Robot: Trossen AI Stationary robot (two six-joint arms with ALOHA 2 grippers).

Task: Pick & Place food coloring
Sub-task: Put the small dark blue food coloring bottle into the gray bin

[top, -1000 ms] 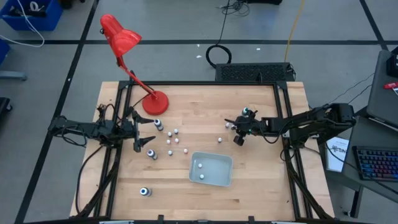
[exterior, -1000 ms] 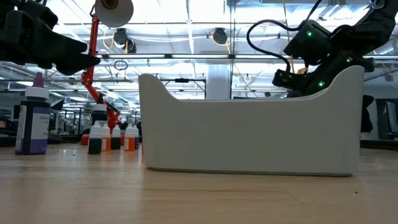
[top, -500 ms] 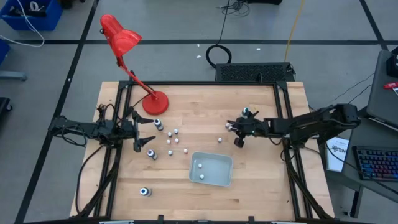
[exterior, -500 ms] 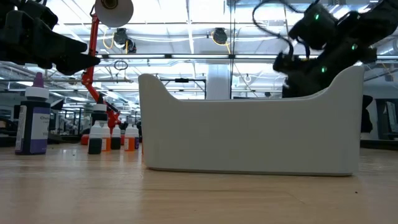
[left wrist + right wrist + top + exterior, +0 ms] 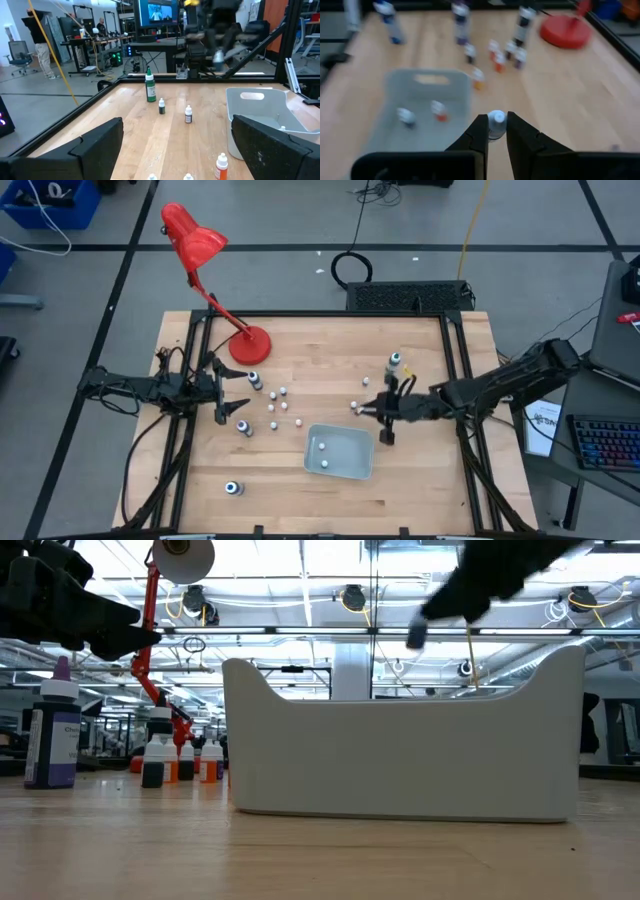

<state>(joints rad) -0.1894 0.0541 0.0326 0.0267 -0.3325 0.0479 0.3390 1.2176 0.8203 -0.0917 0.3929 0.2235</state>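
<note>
My right gripper (image 5: 368,413) hangs beside the far right corner of the pale tray (image 5: 352,434), shut on a tiny white-capped vial (image 5: 496,120). In the low view it is a blur (image 5: 420,632) above the tray wall. Two vials (image 5: 422,114) lie inside the tray. More small vials (image 5: 277,402) and larger dark bottles (image 5: 244,427) stand on the wood to the tray's left. A green bottle (image 5: 394,363) stands upright on the far right. My left gripper (image 5: 238,393) waits open at the table's left, its fingers (image 5: 100,145) wide apart. My right gripper pinches the tiny vial between its two fingers, just below the white cap (image 5: 496,118). The fingers (image 5: 479,131) come in slanting down from the table's right. The vial is lifted clear of the table, and its body shows below the fingertips.
A red desk lamp's base (image 5: 250,345) stands at the far left of the table. Two loose vials (image 5: 366,380) stand between the green bottle and the tray. One bottle (image 5: 233,488) stands alone near the near edge. Bare wood lies right of the tray.
My right gripper has moved from beside the green bottle toward the near edge and the tray's far right corner, staying shut. The green bottle it stood over now shows in the open. The left arm has kept still.
</note>
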